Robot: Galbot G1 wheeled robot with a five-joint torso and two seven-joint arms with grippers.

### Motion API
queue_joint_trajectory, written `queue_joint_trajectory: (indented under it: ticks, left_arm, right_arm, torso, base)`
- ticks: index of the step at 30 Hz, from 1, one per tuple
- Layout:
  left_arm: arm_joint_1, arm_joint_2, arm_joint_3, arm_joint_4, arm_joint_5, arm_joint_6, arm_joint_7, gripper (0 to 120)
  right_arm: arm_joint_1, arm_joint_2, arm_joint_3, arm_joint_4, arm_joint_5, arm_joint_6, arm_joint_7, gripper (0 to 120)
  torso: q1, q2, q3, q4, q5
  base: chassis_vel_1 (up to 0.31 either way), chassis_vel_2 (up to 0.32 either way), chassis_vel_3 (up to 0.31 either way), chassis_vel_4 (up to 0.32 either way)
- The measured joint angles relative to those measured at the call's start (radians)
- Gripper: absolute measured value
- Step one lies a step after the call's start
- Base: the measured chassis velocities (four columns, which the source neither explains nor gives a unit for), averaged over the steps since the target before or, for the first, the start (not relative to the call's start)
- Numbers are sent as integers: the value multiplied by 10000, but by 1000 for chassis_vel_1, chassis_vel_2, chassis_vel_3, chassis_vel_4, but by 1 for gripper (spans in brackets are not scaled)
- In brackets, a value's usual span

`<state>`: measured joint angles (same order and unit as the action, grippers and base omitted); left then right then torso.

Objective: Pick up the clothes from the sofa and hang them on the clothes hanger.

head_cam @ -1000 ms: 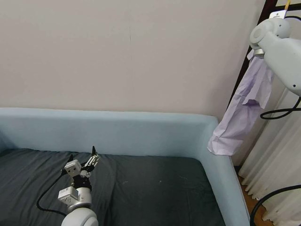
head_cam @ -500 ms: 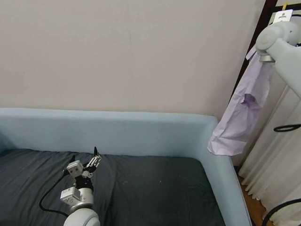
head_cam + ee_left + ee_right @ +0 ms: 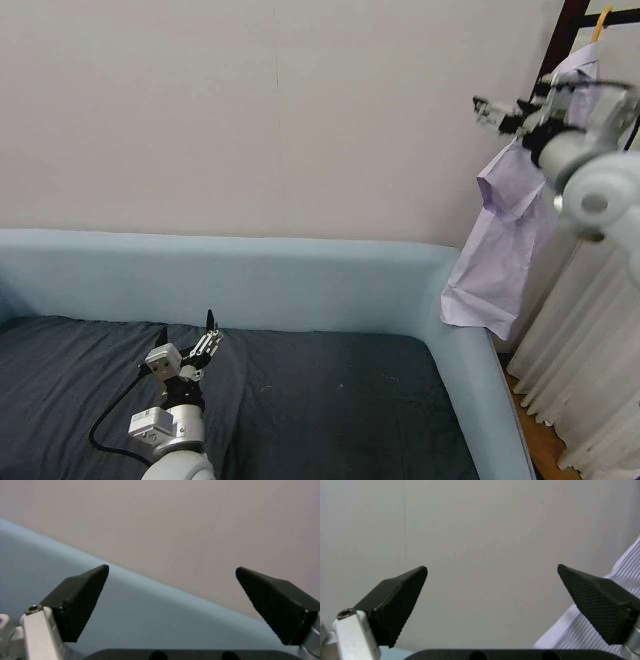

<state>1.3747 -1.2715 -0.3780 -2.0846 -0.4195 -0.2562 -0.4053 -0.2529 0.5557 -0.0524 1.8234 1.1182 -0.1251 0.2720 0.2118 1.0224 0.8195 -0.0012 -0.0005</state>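
A lilac striped shirt (image 3: pixel 505 250) hangs on a yellow hanger (image 3: pixel 600 20) from a dark rack post (image 3: pixel 568 30) at the right; its edge also appears in the right wrist view (image 3: pixel 630 558). My right gripper (image 3: pixel 487 112) is open, level with the shirt's shoulder, just left of it and pointing at the wall, with nothing between its fingers (image 3: pixel 395 603). My left gripper (image 3: pixel 188 327) stands open and empty low over the sofa's dark grey seat (image 3: pixel 330 400), facing the light blue backrest (image 3: pixel 150 622).
The sofa's light blue backrest (image 3: pixel 250 280) and right armrest (image 3: pixel 480 380) bound the seat. White curtains (image 3: pixel 590 370) hang at the lower right beside the rack. A plain wall (image 3: pixel 280 120) rises behind the sofa.
My right arm has swung round: its elbow no longer covers the hanger, and the open gripper now shows left of the shirt. The shirt hangs free. The left gripper shifted slightly.
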Motion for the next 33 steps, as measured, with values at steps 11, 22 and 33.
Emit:
queue_joint_trajectory:
  ticks: [11,22,33]
  left_arm:
    - [1258,-789,-316,-131,2157,-1314,475,100]
    - [1952,-1266,373,519,2643,-1631,776,100]
    - [2790,-1490,363,121,2466,-1428,423,100]
  right_arm:
    - [-6677,2077,4009,2207,-4900,2,-929,100]
    - [-12750,6207,6918,2781,-8974,2294,-2157,100]
    - [-14150,7368,6536,2770,-10027,3082,-1173,100]
  torso:
    - [1,0,0,10,3]
    - [-1,1,-1,-3,-2]
    - [0,1,0,0,-4]
  base:
    - [0,0,0,0]
    - [0,0,0,0]
    - [0,0,0,0]
